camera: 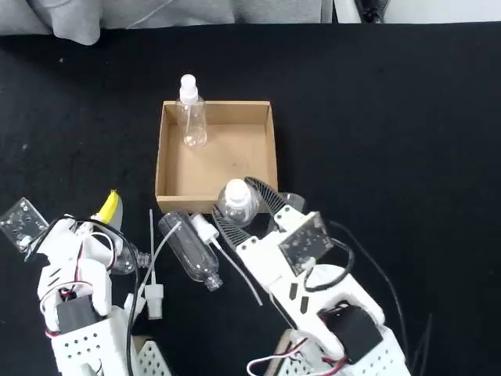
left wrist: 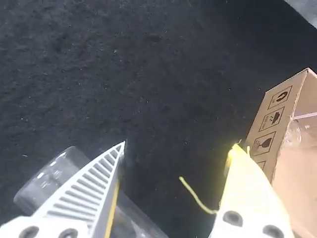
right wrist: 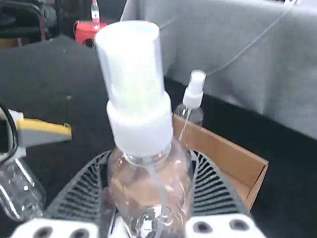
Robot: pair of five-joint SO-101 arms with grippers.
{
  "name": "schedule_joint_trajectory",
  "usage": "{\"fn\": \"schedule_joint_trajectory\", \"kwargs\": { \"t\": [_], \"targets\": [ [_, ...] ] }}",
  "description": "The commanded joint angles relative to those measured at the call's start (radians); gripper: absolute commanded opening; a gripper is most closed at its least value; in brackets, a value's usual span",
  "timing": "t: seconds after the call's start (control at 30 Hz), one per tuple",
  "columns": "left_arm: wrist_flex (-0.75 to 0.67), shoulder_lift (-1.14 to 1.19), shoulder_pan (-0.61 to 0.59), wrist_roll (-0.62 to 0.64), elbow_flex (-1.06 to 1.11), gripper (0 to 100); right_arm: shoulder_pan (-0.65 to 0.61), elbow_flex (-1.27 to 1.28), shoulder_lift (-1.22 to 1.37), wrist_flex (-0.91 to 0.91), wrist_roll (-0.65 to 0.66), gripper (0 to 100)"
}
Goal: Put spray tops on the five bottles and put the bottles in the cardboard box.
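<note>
Black desk (camera: 391,117). Bottle (right wrist: 148,183), likely light and slippery, gripped at its middle between right fingers (right wrist: 79,193); left fingers (left wrist: 94,193) spread.

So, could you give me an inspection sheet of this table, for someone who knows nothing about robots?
Surface: black table.
Job's things: cardboard box with a standing bottle, top on, in a back corner; open bottle, spray top and second spray top lying before the box; another bottle by the left gripper.
Clutter: nothing seen.
Grippers: right gripper shut on held bottle, top on, at the box's front wall; left gripper open.
Cables: black cables on the table beside the right arm.
Surroundings: grey fabric behind the table.
</note>
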Motion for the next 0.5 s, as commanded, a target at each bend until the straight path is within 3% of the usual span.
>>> {"fn": "schedule_joint_trajectory", "kwargs": {
  "t": [0.0,0.47],
  "targets": [
    [-0.026,-0.011,0.015,-0.009,0.027,30,0.020,-0.110,-0.094,-0.029,0.011,4.7],
    [-0.029,-0.011,0.015,-0.009,0.027,30,0.018,-0.271,0.400,-0.219,0.002,4.8]
  ]
}}
